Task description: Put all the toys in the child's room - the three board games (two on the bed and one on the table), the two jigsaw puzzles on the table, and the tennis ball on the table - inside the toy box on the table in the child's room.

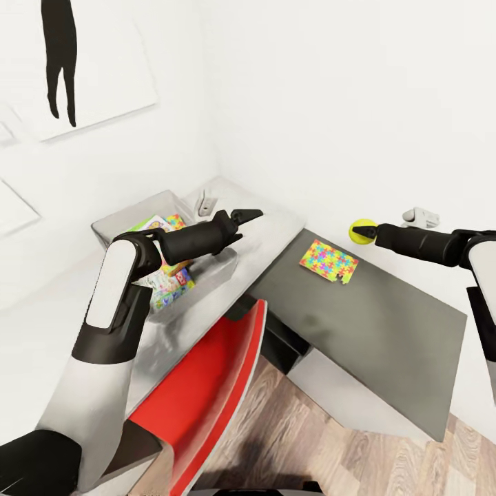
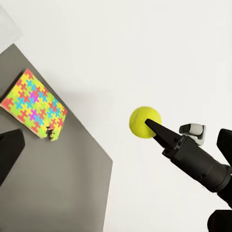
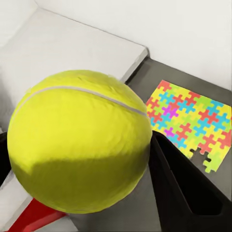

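Our right gripper is clamped on the yellow felt tennis ball above the table's dark grey wing, so we should carry it left, level, over the shallow light grey toy box.

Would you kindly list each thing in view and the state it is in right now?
Tennis ball: held in the right hand, lifted off the table.
Jigsaw puzzle: flat on the dark part of the table, a few corner pieces loose.
Toy box: open, colourful printed toys already inside.
Left hand: empty, fingers apart, above the pale part of the table.
Red chair: tucked against the table.
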Controlling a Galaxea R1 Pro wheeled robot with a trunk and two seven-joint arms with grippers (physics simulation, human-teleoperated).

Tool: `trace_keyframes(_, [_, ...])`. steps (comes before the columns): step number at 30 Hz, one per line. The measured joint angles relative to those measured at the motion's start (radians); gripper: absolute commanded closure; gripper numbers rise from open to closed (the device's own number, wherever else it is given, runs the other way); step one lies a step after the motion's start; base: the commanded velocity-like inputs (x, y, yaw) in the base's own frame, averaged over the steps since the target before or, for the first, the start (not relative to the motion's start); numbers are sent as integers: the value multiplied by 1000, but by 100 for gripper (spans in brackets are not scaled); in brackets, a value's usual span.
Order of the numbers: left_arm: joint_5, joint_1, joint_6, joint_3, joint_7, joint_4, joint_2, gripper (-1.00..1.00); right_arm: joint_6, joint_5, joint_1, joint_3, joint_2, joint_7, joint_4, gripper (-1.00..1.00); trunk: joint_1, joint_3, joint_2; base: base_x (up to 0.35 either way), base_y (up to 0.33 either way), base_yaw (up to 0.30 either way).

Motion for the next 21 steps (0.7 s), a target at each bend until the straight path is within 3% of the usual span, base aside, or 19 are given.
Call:
trace_keyframes(13, [-1, 4, -1, -2, 2, 0, 2, -100, 0, 1, -7, 0, 4, 6, 0, 100, 0, 11, 0, -69, -67, 264])
trace_keyframes(21, [-1, 1, -1, -1, 2, 0, 3, -100, 0, 1, -40, 0, 5, 5, 0, 100, 0, 17, 0, -42, -41, 267])
